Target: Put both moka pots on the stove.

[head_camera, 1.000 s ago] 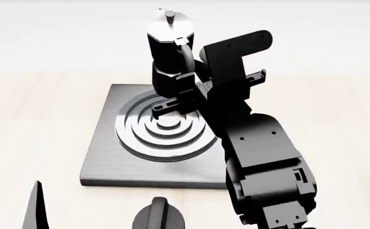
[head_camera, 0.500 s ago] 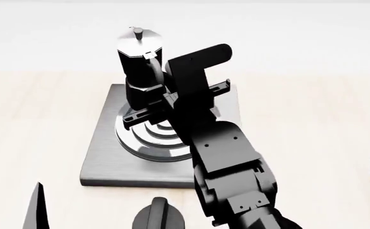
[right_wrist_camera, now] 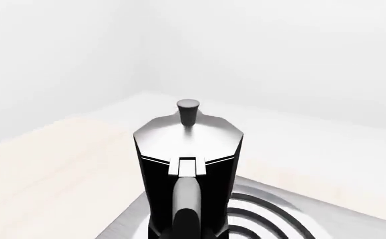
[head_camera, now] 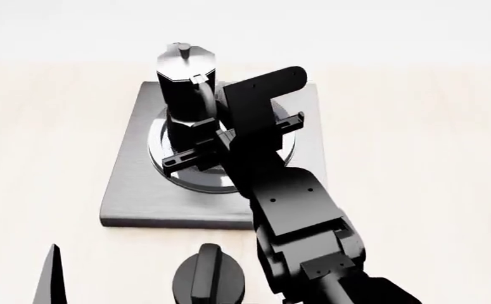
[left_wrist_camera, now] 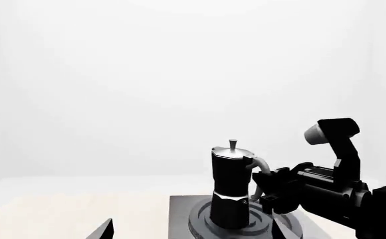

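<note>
Black moka pot [head_camera: 186,82] stands upright on the stove [head_camera: 127,183] rings — right gripper [head_camera: 201,136] pinches its handle — steadying it for set-down, I'd judge.

The pale, light-wood table [head_camera: 42,126] carries a flat square slab of brushed grey metal, the stove [head_camera: 131,183], which lies flat with its raised concentric ring burner at the centre. A short black round knob [head_camera: 209,282] sits directly on the table just beside the stove's near edge, apart from it. At the far right edge of the head view a dark object is cut off and cannot be identified.
</note>
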Controlling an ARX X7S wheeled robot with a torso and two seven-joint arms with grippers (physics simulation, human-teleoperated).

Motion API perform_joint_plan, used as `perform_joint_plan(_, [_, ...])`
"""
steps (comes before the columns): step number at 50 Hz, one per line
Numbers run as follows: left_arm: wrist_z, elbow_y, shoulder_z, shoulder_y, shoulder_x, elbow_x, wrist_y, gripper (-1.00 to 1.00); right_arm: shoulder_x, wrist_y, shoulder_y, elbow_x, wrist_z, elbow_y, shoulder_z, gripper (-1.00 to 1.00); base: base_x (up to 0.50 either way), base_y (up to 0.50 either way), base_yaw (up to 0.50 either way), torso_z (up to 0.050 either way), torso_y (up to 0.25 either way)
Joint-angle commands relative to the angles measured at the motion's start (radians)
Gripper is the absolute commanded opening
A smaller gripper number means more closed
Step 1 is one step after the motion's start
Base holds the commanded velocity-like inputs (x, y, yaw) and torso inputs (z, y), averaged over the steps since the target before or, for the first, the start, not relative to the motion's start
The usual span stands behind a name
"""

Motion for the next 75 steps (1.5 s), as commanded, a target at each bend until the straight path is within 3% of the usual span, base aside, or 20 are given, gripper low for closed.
perform_joint_plan(1, [-0.004, 0.001, 0.001, 0.001, -0.002, 0.000, 0.003, 1.00, -0.003, -0.045, 0.013, 0.085, 0.004, -0.001, -0.077, -1.00, 0.00, 0.00, 0.00, 0.000, -0.102])
perform_joint_plan(19, [-0.003, -0.004, 0.005, 0.001, -0.003, -0.007, 0.019, 1.00, -0.003, -0.064, 0.010, 0.155, 0.011, 0.007, -0.154, -1.00, 0.00, 0.00, 0.00, 0.000, -0.067])
perform_joint_plan(20, [-0.003, -0.003, 0.004, 0.001, -0.003, -0.009, 0.019, 1.00, -0.003, -0.065, 0.011, 0.156, 0.017, 0.009, -0.157, 1.00, 0.00, 0.00, 0.00, 0.000, 0.000])
perform_joint_plan(34, [-0.003, -0.005, 0.008, -0.001, -0.009, -0.010, 0.020, 1.00, 0.010, -0.086, 0.012, 0.164, 0.034, -0.024, -0.183, 1.00, 0.00, 0.00, 0.00, 0.000, 0.000])
perform_joint_plan(42, [-0.008, 0.001, 0.007, -0.003, -0.011, -0.010, 0.017, 1.00, 0.372, -0.079, 0.034, 0.071, 0.356, -0.729, -0.255, 1.00, 0.00, 0.00, 0.00, 0.000, 0.000])
perform_joint_plan(49, [-0.005, 0.000, 0.030, -0.004, -0.007, 0.003, 0.016, 1.00, 0.562, -0.068, 0.040, 0.017, 0.506, -1.036, -0.286, 1.00, 0.00, 0.00, 0.00, 0.000, 0.000])
perform_joint_plan(63, [-0.009, 0.001, 0.031, 0.001, -0.013, 0.005, 0.022, 1.00, 0.862, -0.055, 0.041, -0.164, 0.829, -1.464, -0.312, 1.00, 0.00, 0.00, 0.00, 0.000, 0.000])
perform_joint_plan(71, [-0.015, 0.009, 0.031, 0.001, -0.016, 0.006, 0.016, 1.00, 1.017, -0.026, 0.054, -0.257, 0.914, -1.590, -0.321, 1.00, 0.00, 0.00, 0.00, 0.000, 0.000])
perform_joint_plan(72, [-0.016, 0.009, 0.032, 0.001, -0.016, 0.007, 0.015, 1.00, 1.029, -0.176, -0.012, -0.297, 0.919, -1.555, -0.282, 1.00, 0.00, 0.00, 0.00, 0.000, 0.000])
perform_joint_plan(73, [-0.015, 0.010, 0.032, 0.000, -0.015, 0.004, 0.016, 1.00, 1.065, -0.037, 0.041, -0.343, 0.949, -1.602, -0.318, 1.00, 0.00, 0.00, 0.00, 0.000, 0.000])
perform_joint_plan(75, [-0.016, 0.015, 0.034, -0.001, -0.017, 0.003, 0.010, 1.00, 1.105, -0.067, 0.030, -0.273, 0.971, -1.621, -0.303, 1.00, 0.00, 0.00, 0.00, 0.000, 0.000])
